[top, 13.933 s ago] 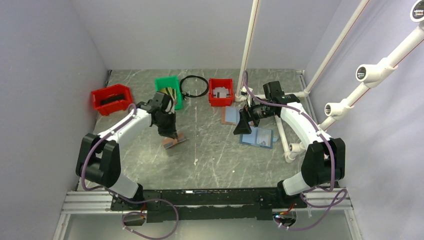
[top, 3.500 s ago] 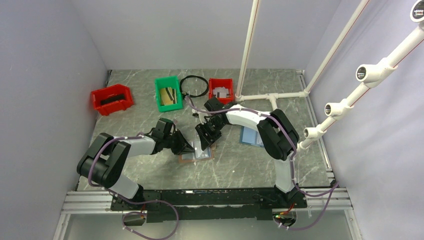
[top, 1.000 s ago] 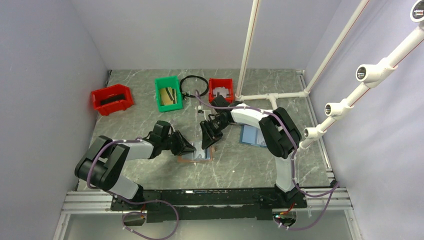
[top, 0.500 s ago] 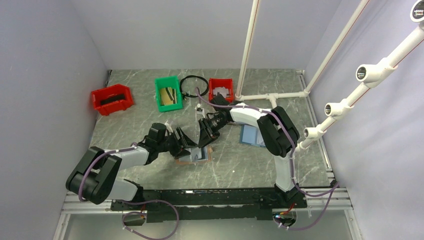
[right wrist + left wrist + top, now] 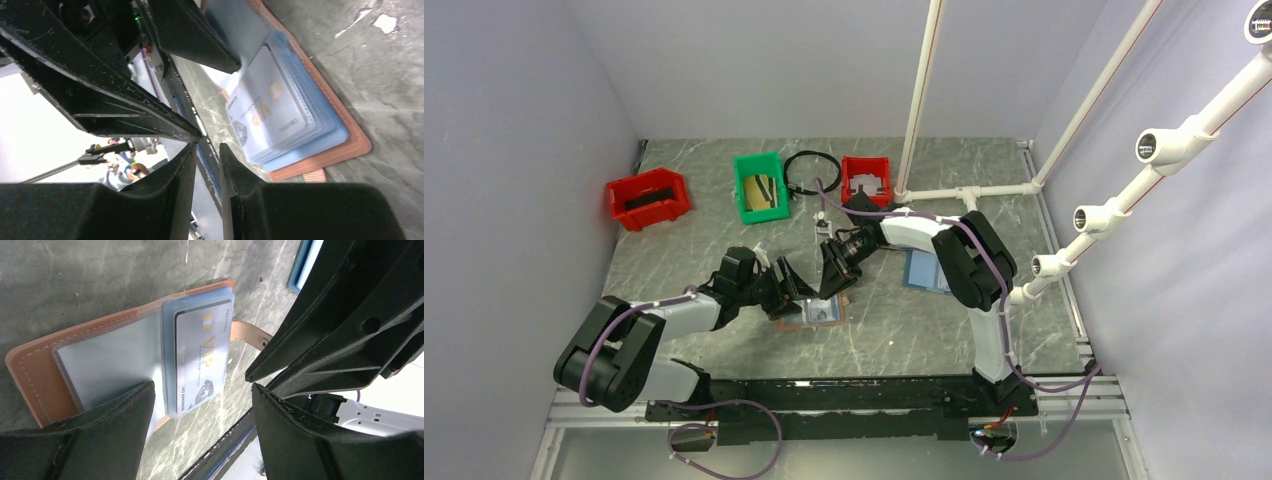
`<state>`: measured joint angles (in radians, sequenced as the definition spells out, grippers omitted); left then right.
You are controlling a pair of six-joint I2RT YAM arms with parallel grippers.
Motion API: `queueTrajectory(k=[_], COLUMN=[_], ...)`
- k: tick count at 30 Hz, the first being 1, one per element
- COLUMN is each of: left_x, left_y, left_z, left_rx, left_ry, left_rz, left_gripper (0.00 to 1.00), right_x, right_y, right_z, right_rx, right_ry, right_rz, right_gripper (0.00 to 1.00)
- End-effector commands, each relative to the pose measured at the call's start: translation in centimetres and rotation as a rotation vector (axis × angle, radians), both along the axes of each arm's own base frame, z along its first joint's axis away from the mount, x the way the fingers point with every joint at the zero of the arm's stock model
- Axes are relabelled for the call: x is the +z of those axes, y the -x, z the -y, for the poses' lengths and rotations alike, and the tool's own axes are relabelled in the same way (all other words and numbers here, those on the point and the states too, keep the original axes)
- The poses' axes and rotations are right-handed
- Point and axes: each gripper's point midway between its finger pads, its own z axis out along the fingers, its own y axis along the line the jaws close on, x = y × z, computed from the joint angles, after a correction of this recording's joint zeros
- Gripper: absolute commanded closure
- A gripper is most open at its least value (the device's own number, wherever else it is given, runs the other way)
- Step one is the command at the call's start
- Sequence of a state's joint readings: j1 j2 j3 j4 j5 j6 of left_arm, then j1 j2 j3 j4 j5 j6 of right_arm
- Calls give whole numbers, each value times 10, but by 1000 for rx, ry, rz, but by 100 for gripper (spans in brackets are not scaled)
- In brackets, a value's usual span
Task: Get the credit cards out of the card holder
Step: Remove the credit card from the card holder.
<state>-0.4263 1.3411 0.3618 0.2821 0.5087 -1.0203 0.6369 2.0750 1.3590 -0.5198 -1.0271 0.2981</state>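
Note:
The card holder [image 5: 816,314] lies open on the table, reddish-brown cover [image 5: 30,370] down and pale blue pocket pages [image 5: 115,360] up. A pale credit card [image 5: 202,360] printed "VIP" sits in the top pocket and also shows in the right wrist view [image 5: 270,107]. My left gripper [image 5: 786,297] stands open at the holder's left edge. Its fingers straddle the page edge, and one fingertip [image 5: 142,395] is over the left page. My right gripper [image 5: 834,277] hangs just above the holder's far edge. Its jaws [image 5: 207,146] are almost together, with only a narrow empty gap.
At the back of the table stand a red bin [image 5: 648,198], a green bin [image 5: 761,186], a black cable ring [image 5: 812,172] and a second red bin [image 5: 866,183]. A blue-covered holder [image 5: 924,270] lies to the right. White pipes [image 5: 969,190] run along the back right.
My left gripper has opened wide and slid towards the holder's near-left edge. The right jaws have narrowed, and the right gripper has moved far left, towards the front and down to the holder.

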Motion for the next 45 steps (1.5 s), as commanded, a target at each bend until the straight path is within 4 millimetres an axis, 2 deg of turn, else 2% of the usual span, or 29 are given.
queueTrajectory(k=[1,7,12,18,26,28,33,36,45], left_x=[24,17,15,14,18,16,7,3,2], left_y=[3,2,3,4,7,9,12,11,9], left_z=[13,9,7,9,17,17,15,13,11], left_rx=[-95,-62,-60,-82,-147,-157,-164,-164,-134], left_ry=[52,23,9,18,50,45,-7,-44,-71], left_rz=[54,29,22,33,54,47,18,6,-6], left_gripper=[23,30,32,31,25,24,23,17,19], right_x=[-12,-30,-33,-33,-40,-37,-14,-5,10], right_y=[-33,-41,-40,-34,-25,-23,-9,-2,10], right_z=[-1,9,8,4,-3,-7,-21,-26,-35], right_rx=[-34,-56,-46,-33,-21,-16,14,26,40], right_ry=[94,197,218,209,199,174,38,-10,-101], right_rz=[230,282,297,289,238,218,146,107,14], right_gripper=[73,69,65,62,66,68,71,71,72])
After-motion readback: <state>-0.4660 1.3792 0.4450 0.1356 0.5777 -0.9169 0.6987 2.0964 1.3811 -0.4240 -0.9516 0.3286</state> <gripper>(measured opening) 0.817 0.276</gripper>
